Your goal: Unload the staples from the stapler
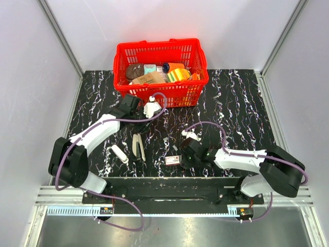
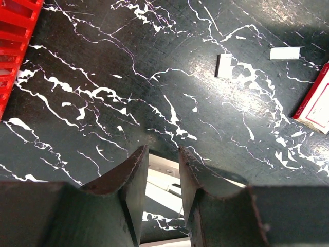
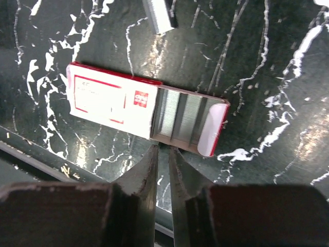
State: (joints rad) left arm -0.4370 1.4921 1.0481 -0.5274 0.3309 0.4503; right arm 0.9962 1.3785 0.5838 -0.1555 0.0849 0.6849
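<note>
The off-white stapler (image 1: 138,146) lies hinged open on the black marble table, left of centre. My left gripper (image 1: 136,122) hovers just behind it, jaws open and empty. In the left wrist view (image 2: 163,154) part of the stapler (image 2: 160,181) shows through the gap between the fingers. Two short silvery staple strips (image 2: 224,66) (image 2: 285,52) lie loose on the table beyond. My right gripper (image 1: 181,156) is shut to a thin slit and holds nothing. In the right wrist view (image 3: 163,149) its tips sit at the edge of the red-and-white box (image 3: 110,100).
The box's tray (image 3: 187,121) is slid out, with rows of staples showing. One of the two loose strips (image 3: 159,15) lies beyond it. A red basket (image 1: 122,67) of goods stands at the back. A short white oblong piece (image 1: 119,153) lies left of the stapler.
</note>
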